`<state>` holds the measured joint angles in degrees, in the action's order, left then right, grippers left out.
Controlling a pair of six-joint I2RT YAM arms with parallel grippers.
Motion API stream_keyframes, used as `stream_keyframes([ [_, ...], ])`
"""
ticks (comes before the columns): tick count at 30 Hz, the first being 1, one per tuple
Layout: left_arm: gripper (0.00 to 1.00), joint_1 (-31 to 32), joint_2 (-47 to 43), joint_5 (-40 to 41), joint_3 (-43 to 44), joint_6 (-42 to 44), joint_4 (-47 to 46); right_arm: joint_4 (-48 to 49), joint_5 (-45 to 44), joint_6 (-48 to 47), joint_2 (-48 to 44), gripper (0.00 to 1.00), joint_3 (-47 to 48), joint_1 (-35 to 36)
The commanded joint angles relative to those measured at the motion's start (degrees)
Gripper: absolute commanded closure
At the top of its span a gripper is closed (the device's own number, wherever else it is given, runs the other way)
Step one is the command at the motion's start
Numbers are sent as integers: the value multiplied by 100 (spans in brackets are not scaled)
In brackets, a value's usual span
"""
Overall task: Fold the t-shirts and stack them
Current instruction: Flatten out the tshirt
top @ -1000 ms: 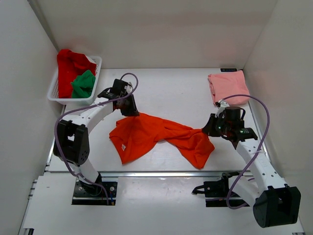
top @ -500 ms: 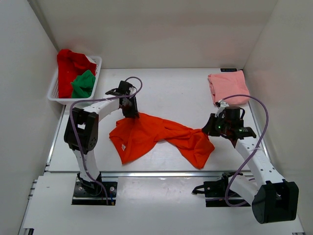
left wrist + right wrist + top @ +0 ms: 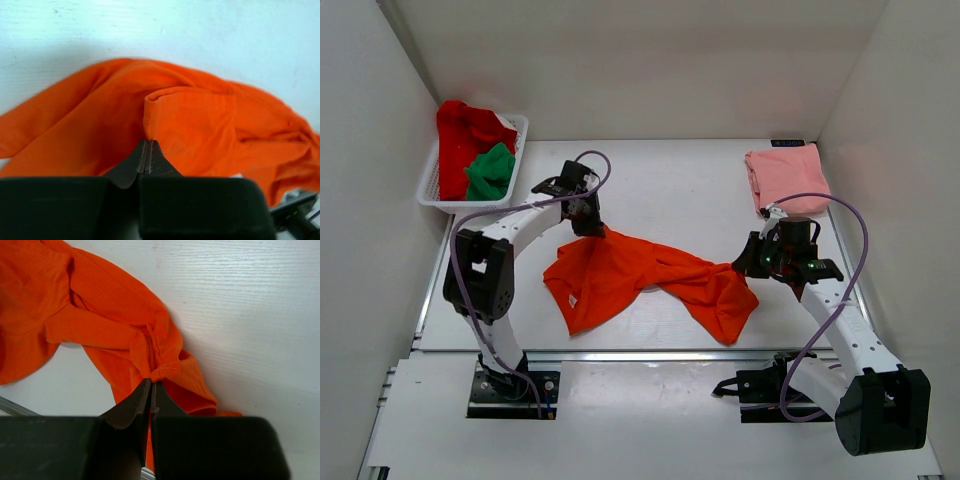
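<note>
White table (image 3: 670,185), orange t-shirt (image 3: 620,272), white walls (image 3: 640,70)

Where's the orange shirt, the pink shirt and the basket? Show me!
orange shirt (image 3: 610,275): top view, the middle of its cloth.
pink shirt (image 3: 785,175): top view, the middle of its cloth.
basket (image 3: 470,205): top view, its near rim.
</note>
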<state>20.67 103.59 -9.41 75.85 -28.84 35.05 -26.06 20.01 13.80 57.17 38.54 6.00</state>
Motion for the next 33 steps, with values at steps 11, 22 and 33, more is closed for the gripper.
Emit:
stream_keyframes([
  [11, 100, -343, -3087, 88, 728, -516, -559, 66, 38, -202, -776, 100, 1329, -301],
  [22, 100, -898, -3943, 71, 3329, -544, -157, -732, 530, -1062, -1138, 100, 3755, -389],
  [33, 100, -985, -3865, -254, 2586, -667, -270, -1093, 1135, -765, -542, 100, 3240, -362],
])
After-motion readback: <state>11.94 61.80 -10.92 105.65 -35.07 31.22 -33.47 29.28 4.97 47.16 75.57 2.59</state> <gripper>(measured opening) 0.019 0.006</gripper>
